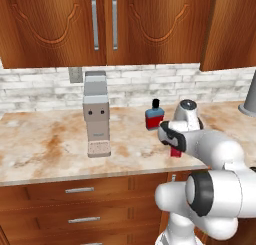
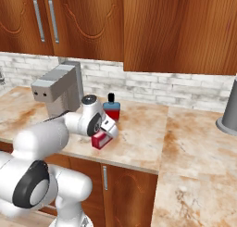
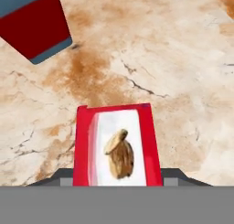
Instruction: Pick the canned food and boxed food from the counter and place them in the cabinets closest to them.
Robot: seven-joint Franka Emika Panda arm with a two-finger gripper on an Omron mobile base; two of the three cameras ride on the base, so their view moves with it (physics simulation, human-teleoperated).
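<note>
- The white arm's gripper (image 1: 173, 145) reaches down to the counter (image 1: 45, 149) near its front edge
- A small red box (image 1: 175, 152) peeks out beneath the hand, mostly hidden by it
- A squat blue-and-red bottle (image 1: 154, 115) with a black cap stands just behind
- A grey coffee machine (image 1: 96, 114) stands upright, well left of the bottle
- Reddish-brown cabinets (image 1: 60, 24) hang above, doors closed, with silver bar handles (image 1: 94, 23)
- Brown drawers (image 1: 80, 190) sit under the counter

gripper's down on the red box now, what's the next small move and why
Probably lift straight up. The gripper looks shut on the box, which still sits on the counter near its front edge. The blue-and-red bottle stands close behind, so rising first should clear it before heading for the closed cabinets overhead.
</note>
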